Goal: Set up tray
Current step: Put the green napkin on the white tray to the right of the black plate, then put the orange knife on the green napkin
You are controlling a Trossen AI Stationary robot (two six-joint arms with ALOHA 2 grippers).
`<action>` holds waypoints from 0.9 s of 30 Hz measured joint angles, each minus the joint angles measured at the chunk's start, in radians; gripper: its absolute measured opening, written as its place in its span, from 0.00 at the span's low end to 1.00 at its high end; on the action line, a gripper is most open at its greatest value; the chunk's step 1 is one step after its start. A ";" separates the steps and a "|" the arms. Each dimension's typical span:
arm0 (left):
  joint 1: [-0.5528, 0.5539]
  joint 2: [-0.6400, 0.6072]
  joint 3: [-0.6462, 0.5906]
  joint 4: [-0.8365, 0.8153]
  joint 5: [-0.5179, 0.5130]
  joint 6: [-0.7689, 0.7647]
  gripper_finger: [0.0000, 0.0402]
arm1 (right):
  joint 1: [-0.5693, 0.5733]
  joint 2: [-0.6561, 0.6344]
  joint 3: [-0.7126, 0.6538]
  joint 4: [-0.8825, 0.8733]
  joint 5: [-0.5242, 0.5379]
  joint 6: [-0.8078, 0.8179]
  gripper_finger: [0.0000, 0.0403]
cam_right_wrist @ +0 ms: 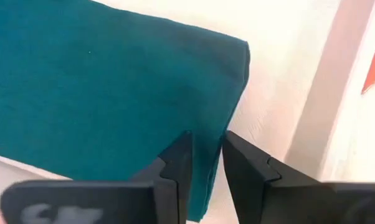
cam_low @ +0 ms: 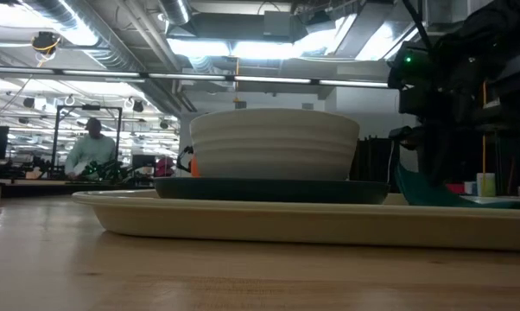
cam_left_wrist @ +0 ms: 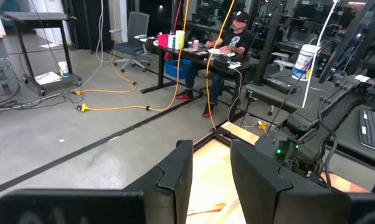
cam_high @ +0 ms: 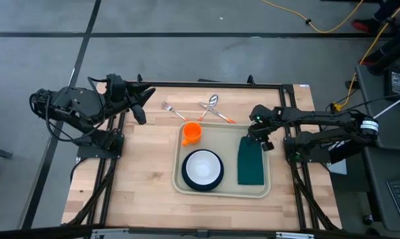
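Observation:
The cream tray (cam_high: 220, 189) lies mid-table. On it are a dark plate (cam_high: 187, 180) with a white bowl (cam_high: 202, 167), an orange cup (cam_high: 192, 132) and a dark green napkin (cam_high: 251, 162) along its right side. My right gripper (cam_high: 260, 138) slants down over the napkin's far end, open by a small gap (cam_right_wrist: 206, 158). In the low view the napkin's end (cam_low: 411, 186) slants up from the tray under the gripper. My left gripper (cam_high: 139, 106) waits raised at the far left, open (cam_left_wrist: 209, 180) with nothing between its fingers. My right gripper's fingers (cam_right_wrist: 178, 165) stand on either side of the napkin's edge (cam_right_wrist: 207, 177) near one far corner, coming from above at a slant. A gap shows between them. Whether either finger touches the cloth, I cannot tell. The rest of the napkin lies flat on the tray.
A fork (cam_high: 173, 111) and a spoon (cam_high: 210, 103) with an orange-handled piece (cam_high: 221, 117) lie on the wood beyond the tray's far rim. Bare tabletop (cam_high: 133, 172) lies left of the tray. A person (cam_left_wrist: 234, 37) sits at a desk beyond the table.

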 joint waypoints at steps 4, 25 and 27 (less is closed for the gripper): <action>0.000 0.000 0.000 0.000 0.000 -0.001 0.25 | 0.000 0.000 0.000 0.003 0.000 0.000 0.27; 0.000 0.007 0.000 0.000 0.002 0.000 0.25 | 0.000 0.000 0.463 -0.036 0.216 0.266 0.47; 0.000 0.014 0.000 -0.001 0.021 0.019 0.25 | 0.000 0.000 0.587 -0.037 0.246 0.378 0.47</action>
